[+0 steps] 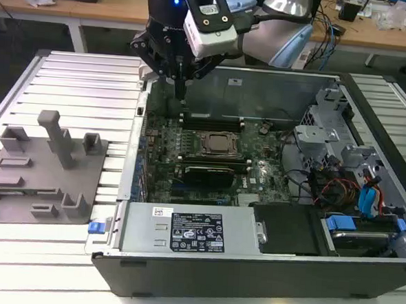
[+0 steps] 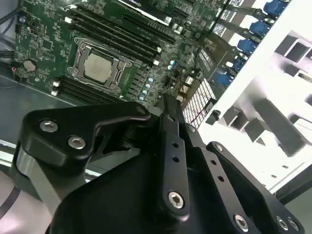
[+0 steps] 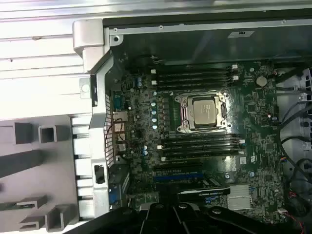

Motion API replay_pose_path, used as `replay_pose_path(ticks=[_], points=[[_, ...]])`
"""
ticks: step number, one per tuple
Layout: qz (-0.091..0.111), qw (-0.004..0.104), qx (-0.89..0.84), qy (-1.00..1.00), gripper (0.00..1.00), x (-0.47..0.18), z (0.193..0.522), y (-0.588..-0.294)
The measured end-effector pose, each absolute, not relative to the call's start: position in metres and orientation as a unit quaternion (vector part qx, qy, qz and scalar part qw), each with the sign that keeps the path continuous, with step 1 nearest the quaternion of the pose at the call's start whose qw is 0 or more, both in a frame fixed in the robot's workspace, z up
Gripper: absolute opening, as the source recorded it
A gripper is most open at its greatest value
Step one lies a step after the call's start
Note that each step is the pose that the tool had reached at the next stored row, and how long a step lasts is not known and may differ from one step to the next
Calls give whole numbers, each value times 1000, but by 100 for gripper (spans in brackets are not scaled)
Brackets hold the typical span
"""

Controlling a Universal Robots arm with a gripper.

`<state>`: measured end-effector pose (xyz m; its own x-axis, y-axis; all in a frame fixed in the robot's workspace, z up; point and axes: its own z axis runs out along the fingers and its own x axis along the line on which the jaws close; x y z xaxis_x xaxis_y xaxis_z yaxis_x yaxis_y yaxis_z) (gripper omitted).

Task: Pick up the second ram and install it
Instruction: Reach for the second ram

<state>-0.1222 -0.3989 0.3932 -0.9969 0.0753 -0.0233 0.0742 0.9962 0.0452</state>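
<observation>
I'm counting one gripper (image 1: pixel 181 95), one open PC case (image 1: pixel 251 273), one motherboard (image 3: pixel 141 122), one CPU socket (image 3: pixel 202 111), two banks of RAM slots (image 3: pixel 194 79) (image 3: pixel 201 147), one power supply (image 1: pixel 191 228) and one grey tray (image 1: pixel 20 203).

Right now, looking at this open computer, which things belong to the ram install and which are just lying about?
For the job: gripper, hanging over the case; memory slots beside the processor socket.
Just lying about: grey fixture tray, power supply, blue cable connectors, graphics card.
</observation>
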Motion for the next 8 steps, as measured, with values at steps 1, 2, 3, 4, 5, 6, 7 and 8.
replay_pose_path(ticks=[1,2,3,4,5,6,7,8], points=[[22,12,37,999,11,-127,393,-399],[22,13,37,999,11,-138,393,-399],[22,12,37,999,11,-144,393,-399],[22,13,37,999,11,-148,393,-399],[22,12,37,999,11,-153,393,-399],[22,12,37,999,11,-161,393,-399],[22,12,37,999,11,-166,393,-399],[22,13,37,999,11,-173,393,-399]])
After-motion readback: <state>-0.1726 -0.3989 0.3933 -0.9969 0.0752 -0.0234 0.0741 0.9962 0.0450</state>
